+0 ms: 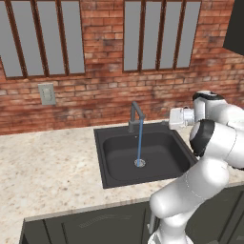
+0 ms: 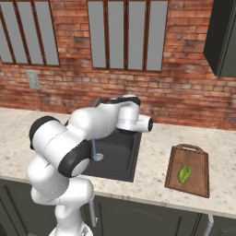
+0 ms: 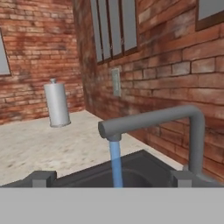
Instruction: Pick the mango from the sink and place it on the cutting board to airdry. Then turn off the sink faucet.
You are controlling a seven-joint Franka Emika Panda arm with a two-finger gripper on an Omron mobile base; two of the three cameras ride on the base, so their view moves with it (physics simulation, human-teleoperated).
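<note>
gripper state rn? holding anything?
Gripper: open, holding nothing, pointed at the sink faucet, whose water is running. The mango lies on the cutting board.

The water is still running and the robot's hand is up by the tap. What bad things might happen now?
1. The hand is close to the sink faucet, whose spout crosses right in front of it. It might bump the spout instead of turning it off.
2. Water is pouring into the sink; a hand moving through the stream might splash the counter.
3. A wide arm swing could possibly reach the mango on the cutting board.
</note>
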